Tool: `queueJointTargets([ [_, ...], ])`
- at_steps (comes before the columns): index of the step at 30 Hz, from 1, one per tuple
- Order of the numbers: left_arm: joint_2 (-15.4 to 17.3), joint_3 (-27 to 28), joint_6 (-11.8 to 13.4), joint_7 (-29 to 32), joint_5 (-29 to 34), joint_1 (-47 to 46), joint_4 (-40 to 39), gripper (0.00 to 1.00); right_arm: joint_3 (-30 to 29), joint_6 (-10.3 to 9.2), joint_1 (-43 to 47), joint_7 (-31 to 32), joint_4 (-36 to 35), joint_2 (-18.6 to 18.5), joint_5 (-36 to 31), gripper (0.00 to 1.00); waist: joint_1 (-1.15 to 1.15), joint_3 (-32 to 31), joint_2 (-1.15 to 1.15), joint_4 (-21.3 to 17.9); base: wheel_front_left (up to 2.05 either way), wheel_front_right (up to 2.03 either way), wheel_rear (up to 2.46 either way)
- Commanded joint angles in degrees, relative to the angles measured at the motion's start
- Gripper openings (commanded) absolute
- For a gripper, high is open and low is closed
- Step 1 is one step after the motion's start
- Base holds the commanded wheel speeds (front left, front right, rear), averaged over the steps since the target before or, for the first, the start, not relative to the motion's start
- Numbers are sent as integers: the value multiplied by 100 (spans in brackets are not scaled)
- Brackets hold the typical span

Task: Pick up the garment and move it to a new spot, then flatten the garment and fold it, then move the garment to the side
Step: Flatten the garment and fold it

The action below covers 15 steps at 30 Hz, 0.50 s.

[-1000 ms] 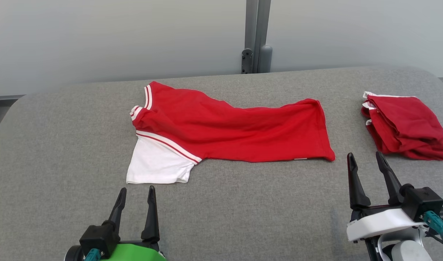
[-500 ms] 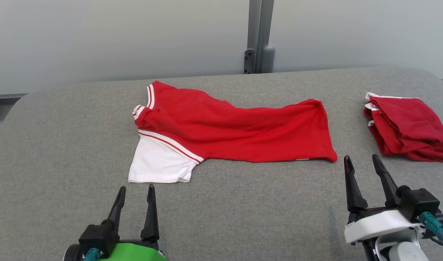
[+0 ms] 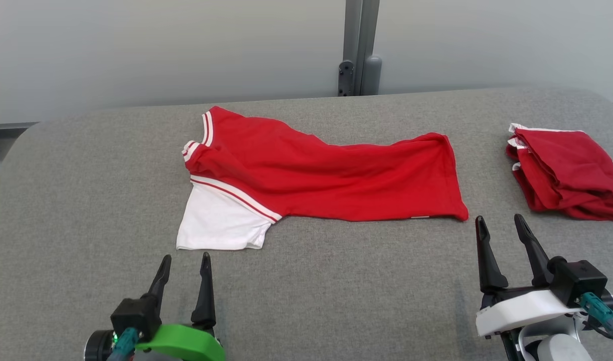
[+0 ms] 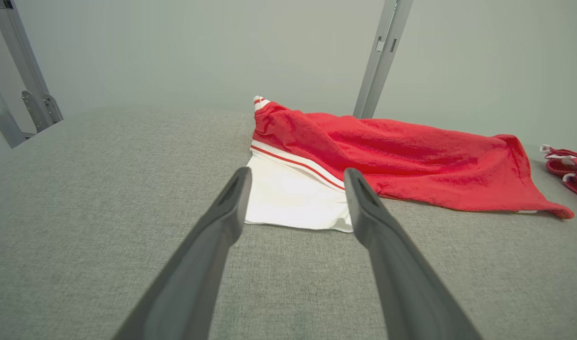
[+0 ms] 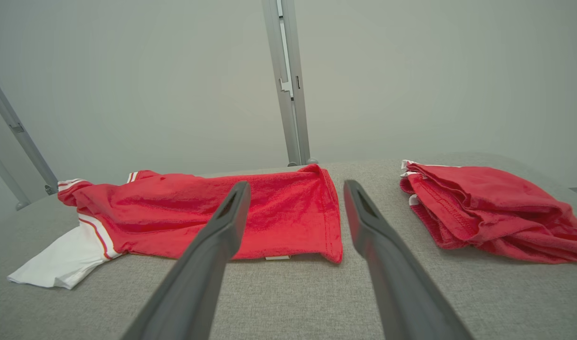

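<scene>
A red garment with a white sleeve and white-striped trim lies folded lengthwise across the middle of the grey table. My left gripper hovers open just short of the white sleeve, nothing between its fingers. Off the garment's lower right corner, my right gripper is open too and holds nothing. The garment stretches rightward in the left wrist view; it lies ahead and left in the right wrist view.
A second red garment, folded into a bundle, sits at the table's right edge. A grey metal post rises behind the table against a pale wall. Bare fabric lies along the front and left of the table.
The head camera has shifted slightly, moving the whole scene. The left gripper has shifted a little to the left; the right gripper has barely moved. The garment lies unchanged.
</scene>
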Motion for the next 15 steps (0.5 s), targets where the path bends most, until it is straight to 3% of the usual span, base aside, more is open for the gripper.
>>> queueJointTargets([
  [1, 55, -23, -28, 130, 80, -210, 157, 100, -5, -4, -71, -17, 21, -3, 20, 100, 0, 46, 0, -5, 0, 0, 0],
  [5, 56, -39, -43, 515, -14, -717, 758, 100, 24, -4, -138, -16, 47, -4, -9, 100, 0, 150, 0, -36, 0, 0, 0],
  [9, 39, 120, 142, 1002, -210, -1293, 1534, 100, 104, -4, -239, -17, 75, -5, -10, 100, 0, 268, 0, -136, 0, 0, 0],
  [15, 17, 409, 334, 1188, -516, -1917, 2421, 100, 94, -4, -348, -16, 106, -6, -19, 100, 0, 426, 0, -287, 0, 0, 0],
])
